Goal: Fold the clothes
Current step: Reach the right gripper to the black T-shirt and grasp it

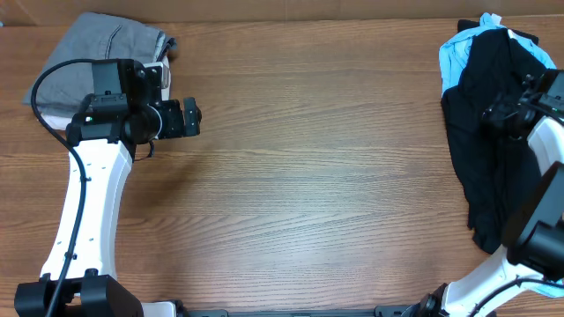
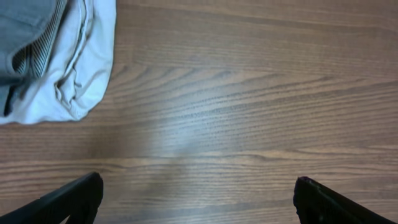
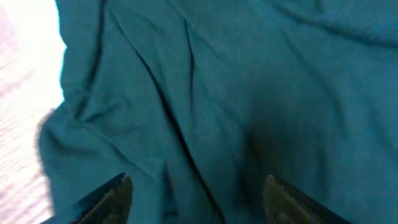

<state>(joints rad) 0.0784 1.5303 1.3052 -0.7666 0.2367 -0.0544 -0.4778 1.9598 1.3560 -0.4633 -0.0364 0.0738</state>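
Observation:
A folded grey garment lies at the table's far left corner; its pale edge shows in the left wrist view. A black garment lies crumpled at the far right over a light blue one. My left gripper is open and empty over bare wood just right of the grey garment; its fingertips are wide apart. My right gripper is open right above the black garment, whose dark wrinkled cloth fills the right wrist view between the fingers.
The wooden table spans the view. The right-hand clothes hang down along the table's right side towards the front. The right arm's white base stands at the front right, the left arm's base at the front left.

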